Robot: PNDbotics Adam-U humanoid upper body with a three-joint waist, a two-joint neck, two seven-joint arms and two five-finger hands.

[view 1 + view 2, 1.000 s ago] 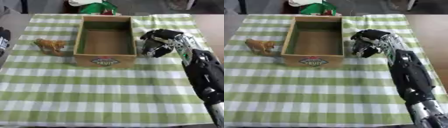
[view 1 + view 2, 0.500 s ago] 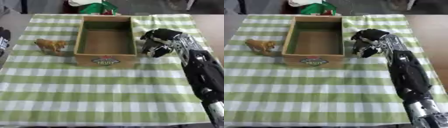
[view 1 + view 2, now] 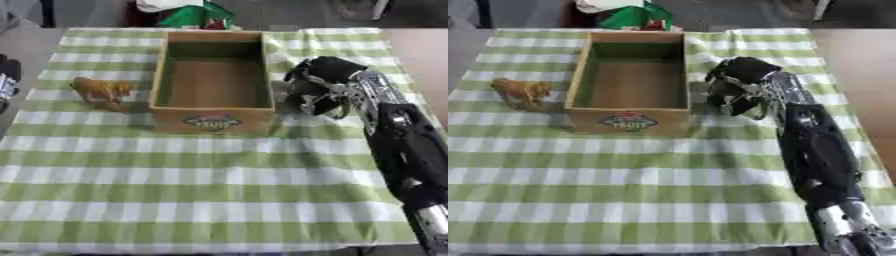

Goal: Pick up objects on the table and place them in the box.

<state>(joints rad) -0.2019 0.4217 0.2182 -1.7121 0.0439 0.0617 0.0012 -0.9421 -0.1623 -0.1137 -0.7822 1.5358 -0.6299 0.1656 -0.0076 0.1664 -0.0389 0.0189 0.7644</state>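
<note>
An open wooden box (image 3: 213, 80) with a fruit label on its front wall stands at the middle of the checked cloth, and its floor is bare. A small brown toy animal (image 3: 101, 91) stands on the cloth just left of the box. My right hand (image 3: 319, 85) hovers low over the cloth close to the box's right wall, fingers curled downward. Nothing shows inside its grasp, and what lies under it is hidden. A dark part of my left hand (image 3: 7, 75) shows at the left edge of the left eye view.
A green-and-white checked cloth (image 3: 219, 190) covers the table. Green, white and red things (image 3: 188, 12) lie beyond the box at the far edge. Bare brown tabletop (image 3: 859, 65) shows to the right of the cloth.
</note>
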